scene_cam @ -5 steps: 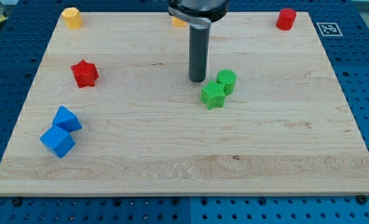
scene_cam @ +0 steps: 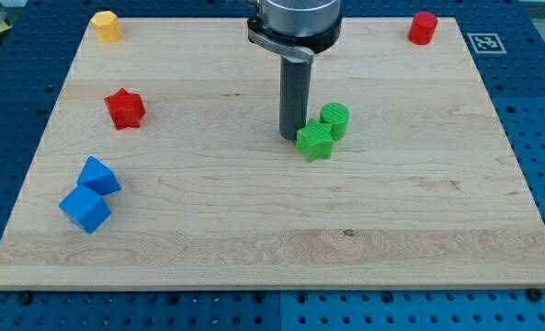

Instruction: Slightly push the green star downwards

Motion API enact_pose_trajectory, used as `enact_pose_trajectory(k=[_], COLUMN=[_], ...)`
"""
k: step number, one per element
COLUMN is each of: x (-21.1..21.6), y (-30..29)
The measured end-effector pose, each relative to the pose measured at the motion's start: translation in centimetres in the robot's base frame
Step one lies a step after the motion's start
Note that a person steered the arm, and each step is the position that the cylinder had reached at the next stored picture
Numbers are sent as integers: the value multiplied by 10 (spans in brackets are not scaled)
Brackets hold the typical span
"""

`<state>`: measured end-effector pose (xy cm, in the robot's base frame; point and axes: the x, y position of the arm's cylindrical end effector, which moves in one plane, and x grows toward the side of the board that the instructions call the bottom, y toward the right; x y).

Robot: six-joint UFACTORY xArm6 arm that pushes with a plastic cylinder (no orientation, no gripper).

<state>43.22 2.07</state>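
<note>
The green star (scene_cam: pixel 315 142) lies a little right of the board's middle. A green cylinder (scene_cam: pixel 335 120) touches it at its upper right. My tip (scene_cam: pixel 293 136) rests on the board just left of the star's upper left point, very close to it or touching it. The dark rod rises straight up from there to the arm at the view's top.
A red star (scene_cam: pixel 124 108) lies at the left. Two blue blocks (scene_cam: pixel 90 193) sit together at the lower left. A yellow block (scene_cam: pixel 107 27) is at the top left corner and a red cylinder (scene_cam: pixel 423 28) at the top right. The wooden board (scene_cam: pixel 281 239) ends near all view edges.
My tip has moved toward the camera and slightly right, closing on the green star's upper left. The yellow block behind the arm is now hidden. The blocks have not visibly moved.
</note>
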Motion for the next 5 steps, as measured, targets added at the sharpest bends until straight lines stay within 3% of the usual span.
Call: enact_pose_trajectory(k=[5], x=[17], y=[0])
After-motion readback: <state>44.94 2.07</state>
